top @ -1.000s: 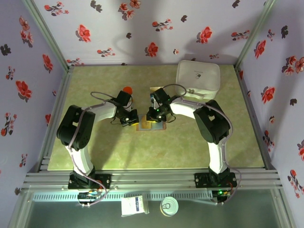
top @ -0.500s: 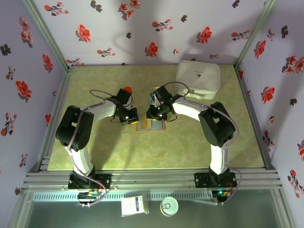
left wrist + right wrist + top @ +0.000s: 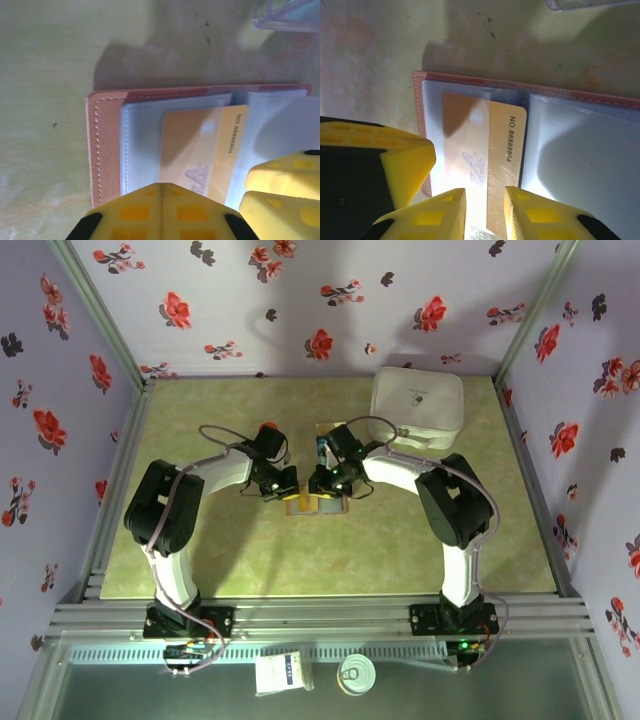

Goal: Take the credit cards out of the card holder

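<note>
Card holder (image 3: 318, 503) lies open between both grippers. Yellowish credit card (image 3: 485, 160) is half out of its sleeve, long axis toward right gripper (image 3: 485, 200), whose jaws are slightly parted astride its end. Left gripper (image 3: 161, 192) is clenched empty over the holder's outer panel.

open tan-brown folding card holder (image 3: 318, 505) flat mid-table on green table (image 3: 230, 560) | yellowish rectangular card (image 3: 200, 145) in its left sleeve | clear plastic tray (image 3: 287, 15) just behind | large white rounded box (image 3: 417, 405) far right, well apart
</note>
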Controlling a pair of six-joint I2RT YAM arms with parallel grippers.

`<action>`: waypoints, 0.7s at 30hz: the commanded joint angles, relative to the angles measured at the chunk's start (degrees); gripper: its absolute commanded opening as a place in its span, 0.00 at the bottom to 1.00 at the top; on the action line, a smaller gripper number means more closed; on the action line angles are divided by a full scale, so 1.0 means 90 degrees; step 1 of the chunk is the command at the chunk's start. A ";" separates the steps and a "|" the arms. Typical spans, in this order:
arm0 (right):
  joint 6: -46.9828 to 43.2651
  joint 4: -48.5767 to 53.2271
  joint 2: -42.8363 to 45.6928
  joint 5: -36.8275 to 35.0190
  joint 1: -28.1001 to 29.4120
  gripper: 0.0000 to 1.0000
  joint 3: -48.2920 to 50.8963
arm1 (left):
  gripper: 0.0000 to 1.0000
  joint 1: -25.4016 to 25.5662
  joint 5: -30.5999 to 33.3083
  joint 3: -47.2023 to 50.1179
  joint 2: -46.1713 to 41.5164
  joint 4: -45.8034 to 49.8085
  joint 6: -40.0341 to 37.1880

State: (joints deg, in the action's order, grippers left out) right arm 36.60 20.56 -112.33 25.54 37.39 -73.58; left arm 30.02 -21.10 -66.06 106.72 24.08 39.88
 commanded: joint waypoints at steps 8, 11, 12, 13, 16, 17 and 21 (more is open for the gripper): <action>0.0095 -0.0091 -0.0312 0.0024 -0.0043 0.29 0.0102 | 0.00 0.0014 0.0129 0.0123 0.0254 0.0040 -0.0047; 0.0112 -0.0145 -0.0341 0.0068 -0.0043 0.29 0.0119 | 0.00 0.0014 0.0141 0.0143 0.0259 0.0060 -0.0051; 0.0139 -0.0193 -0.0327 0.0122 -0.0051 0.29 0.0126 | 0.00 0.0014 0.0145 0.0153 0.0261 0.0050 -0.0055; 0.0183 -0.0301 -0.0322 0.0202 -0.0052 0.28 0.0154 | 0.00 0.0014 0.0148 0.0162 0.0260 0.0050 -0.0046; 0.0376 -0.0684 -0.0206 0.0438 -0.0072 0.26 0.0285 | 0.00 0.0009 0.0150 0.0162 0.0256 0.0052 -0.0048; 0.0448 -0.0806 -0.0150 0.0490 -0.0082 0.25 0.0335 | 0.00 0.0014 0.0152 0.0167 0.0261 0.0050 -0.0054; 0.0637 -0.1112 0.0055 0.0577 -0.0130 0.22 0.0477 | 0.00 0.0014 0.0147 0.0172 0.0258 0.0050 -0.0048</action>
State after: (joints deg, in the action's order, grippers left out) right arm 39.77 14.24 -114.06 28.69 36.67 -70.52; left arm 30.02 -21.02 -65.84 107.66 23.42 39.88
